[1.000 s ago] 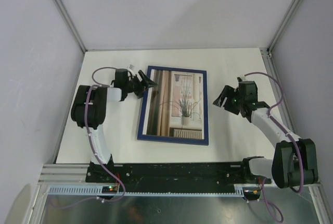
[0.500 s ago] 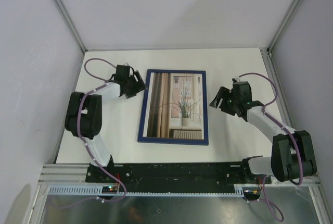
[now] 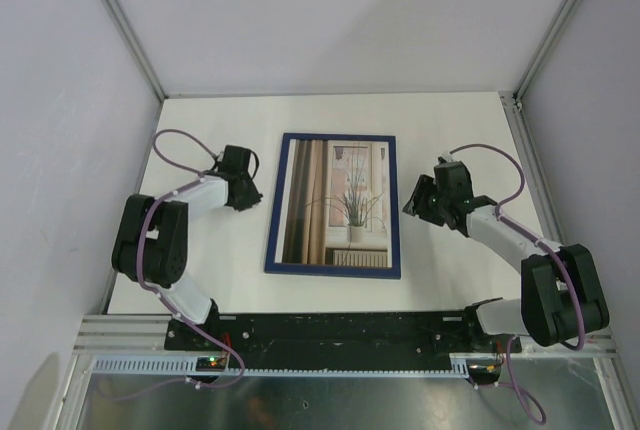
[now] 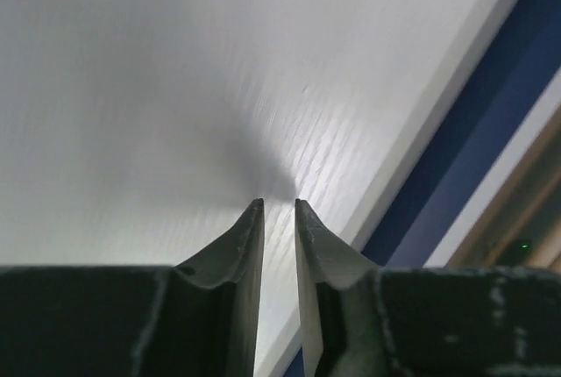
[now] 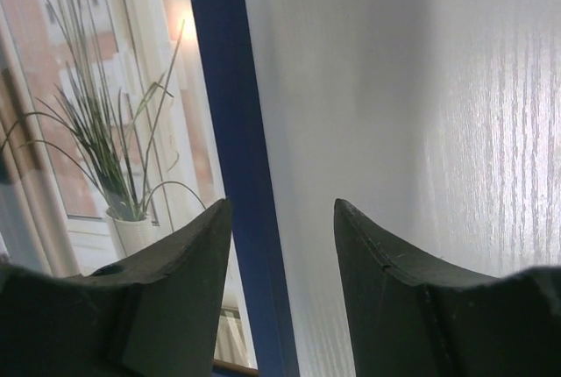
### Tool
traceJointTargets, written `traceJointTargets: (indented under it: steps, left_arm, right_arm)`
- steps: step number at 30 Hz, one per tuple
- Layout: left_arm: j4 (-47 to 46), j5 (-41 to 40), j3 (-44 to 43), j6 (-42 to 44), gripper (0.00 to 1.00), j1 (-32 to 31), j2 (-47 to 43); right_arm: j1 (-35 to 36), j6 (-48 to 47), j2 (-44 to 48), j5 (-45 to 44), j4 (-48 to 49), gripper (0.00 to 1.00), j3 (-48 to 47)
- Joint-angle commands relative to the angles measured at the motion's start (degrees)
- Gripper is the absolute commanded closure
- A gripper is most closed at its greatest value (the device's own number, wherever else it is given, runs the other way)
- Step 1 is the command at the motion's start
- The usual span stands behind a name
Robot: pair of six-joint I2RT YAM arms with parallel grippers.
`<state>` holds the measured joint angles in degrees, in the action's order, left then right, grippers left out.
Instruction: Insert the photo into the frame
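The frame (image 3: 333, 270), navy blue side up, lies flat in the middle of the white table. The photo (image 3: 335, 200) of a potted plant at a window sits inside it. My left gripper (image 3: 254, 193) hovers low just left of the frame's left edge (image 4: 473, 131); its jaws stand a narrow slit apart, with only bare table between them. My right gripper (image 3: 413, 202) is beside the frame's right edge. In the right wrist view, the right gripper (image 5: 282, 210) is open and empty, with that blue edge (image 5: 219, 61) showing between its fingertips and the photo (image 5: 96, 105) to the left.
Grey enclosure walls (image 3: 60, 150) and slanted metal posts (image 3: 120, 25) border the table (image 3: 450, 130) on three sides. A black rail (image 3: 340, 328) with the arm bases runs along the near edge. Purple cables (image 3: 175, 140) loop off both arms.
My left gripper drew back from the frame's top-left corner toward the near left and closed to a narrow slit. My right gripper shifted a little toward the frame's right edge and narrowed.
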<state>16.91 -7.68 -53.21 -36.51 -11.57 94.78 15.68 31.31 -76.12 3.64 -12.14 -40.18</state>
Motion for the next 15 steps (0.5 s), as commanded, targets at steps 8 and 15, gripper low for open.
traceJointTargets:
  steps: [8,15]
  left_arm:
    - [0.5,-2.1,4.2,-4.4,0.82,-7.4,-2.7]
    - [0.5,-2.1,4.8,-5.5,0.83,-10.4,-3.3]
  right_arm:
    - [1.4,1.4,0.8,-3.2,0.4,0.49,2.0]
    - [1.5,1.4,1.4,-3.4,0.1,0.5,2.0]
